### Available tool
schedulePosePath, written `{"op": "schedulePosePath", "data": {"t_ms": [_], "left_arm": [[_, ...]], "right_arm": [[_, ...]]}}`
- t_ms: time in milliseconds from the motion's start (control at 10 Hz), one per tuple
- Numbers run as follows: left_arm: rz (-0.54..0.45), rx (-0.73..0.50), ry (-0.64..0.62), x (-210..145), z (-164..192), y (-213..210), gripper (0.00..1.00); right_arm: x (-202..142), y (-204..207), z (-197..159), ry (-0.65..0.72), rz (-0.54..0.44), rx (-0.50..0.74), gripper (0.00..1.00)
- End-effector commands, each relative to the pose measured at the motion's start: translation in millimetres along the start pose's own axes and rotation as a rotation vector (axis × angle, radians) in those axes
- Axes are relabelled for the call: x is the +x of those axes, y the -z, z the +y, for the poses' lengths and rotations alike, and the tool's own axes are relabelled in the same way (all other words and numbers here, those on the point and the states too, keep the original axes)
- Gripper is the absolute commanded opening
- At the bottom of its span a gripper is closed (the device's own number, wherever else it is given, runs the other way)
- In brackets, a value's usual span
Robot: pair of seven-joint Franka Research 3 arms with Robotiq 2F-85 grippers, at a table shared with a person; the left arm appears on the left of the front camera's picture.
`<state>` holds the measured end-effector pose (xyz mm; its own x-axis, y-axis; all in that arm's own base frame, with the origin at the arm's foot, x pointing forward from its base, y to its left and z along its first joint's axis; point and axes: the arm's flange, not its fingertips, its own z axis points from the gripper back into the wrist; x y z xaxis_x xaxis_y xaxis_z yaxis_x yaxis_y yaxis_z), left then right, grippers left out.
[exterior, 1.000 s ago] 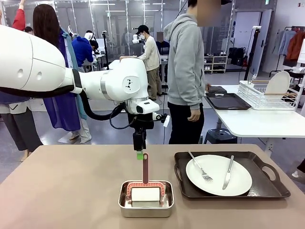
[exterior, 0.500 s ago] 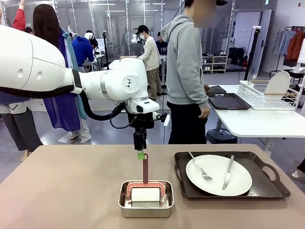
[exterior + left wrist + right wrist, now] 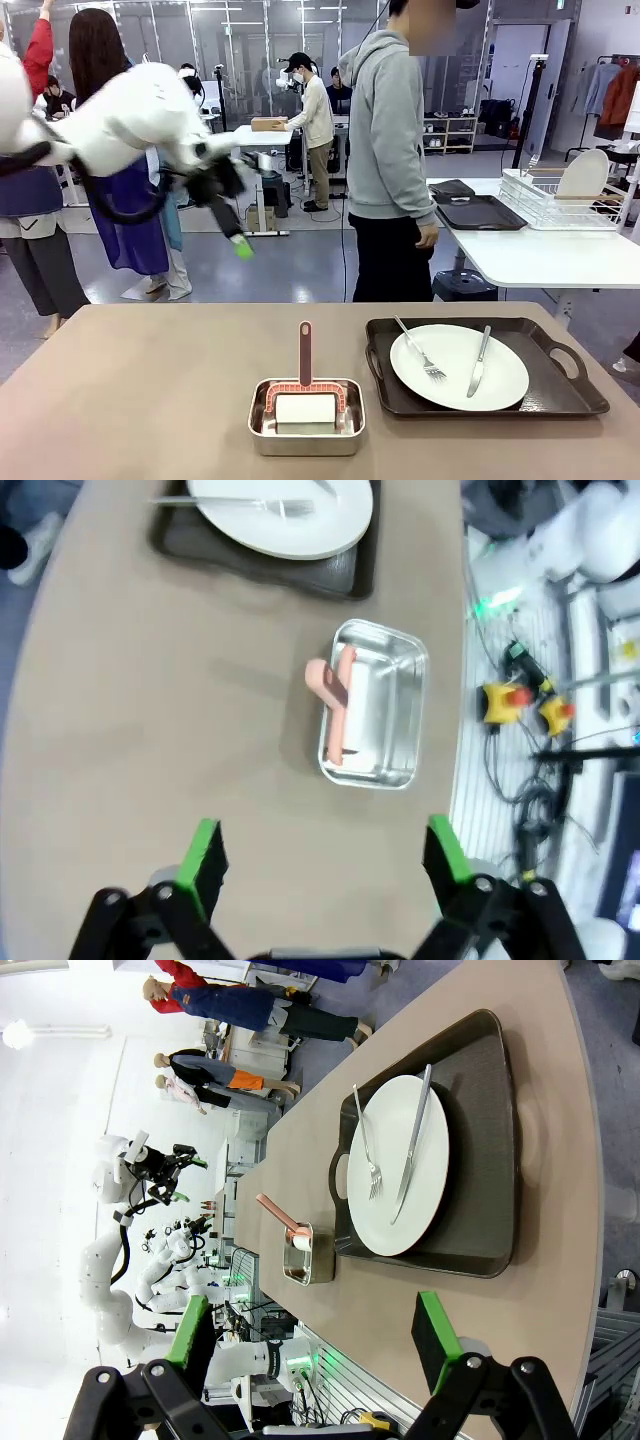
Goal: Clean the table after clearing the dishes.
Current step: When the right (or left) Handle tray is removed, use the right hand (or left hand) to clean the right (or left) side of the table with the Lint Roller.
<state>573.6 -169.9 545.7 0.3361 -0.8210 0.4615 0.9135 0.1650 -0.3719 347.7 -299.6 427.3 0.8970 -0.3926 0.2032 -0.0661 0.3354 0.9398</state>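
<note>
Front view. You will find the left gripper (image 3: 240, 247) held high over the table's (image 3: 150, 400) far left part, clear of everything. It is motion-blurred here, so its fingers cannot be judged from this angle. A steel pan (image 3: 306, 442) sits at the middle of the near edge. It holds a cleaning roller with a white head (image 3: 306, 408) and a pink frame (image 3: 305, 352), its dark red handle standing upright. Just right of the pan lies a dark tray (image 3: 560, 385) carrying a white plate (image 3: 455, 360). A fork (image 3: 420, 352) and a knife (image 3: 479, 362) rest on the plate. A person (image 3: 385, 130) in a grey hoodie stands beyond the far edge.

Left wrist view. You are looking down on the table from well above. The fingers (image 3: 205, 855) stand spread to their full width, with nothing between the green pads and nothing touching them. The pan lies below, near one table edge, and the tray with its plate sits further along.

Right wrist view. The right gripper (image 3: 310, 1335) is likewise spread wide and empty, its fingers (image 3: 432, 1340) touching nothing. It hangs off the table's end nearest the tray. The plate lies flat on the tray, fork and knife side by side on it, and the pan stands just beyond.
</note>
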Motion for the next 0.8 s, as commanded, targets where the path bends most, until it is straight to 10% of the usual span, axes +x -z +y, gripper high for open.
{"op": "schedulePosePath", "data": {"t_ms": [0, 700], "left_arm": [[-0.157, -0.065, -0.165, -105, -3, -35, 1.0], [-0.763, -0.118, -0.691, -511, -16, -106, 1.0]], "right_arm": [[-2, 0, 2, -0.015, 0.0, 0.012, 1.0], [-2, 0, 2, -0.015, 0.0, 0.012, 1.0]]}}
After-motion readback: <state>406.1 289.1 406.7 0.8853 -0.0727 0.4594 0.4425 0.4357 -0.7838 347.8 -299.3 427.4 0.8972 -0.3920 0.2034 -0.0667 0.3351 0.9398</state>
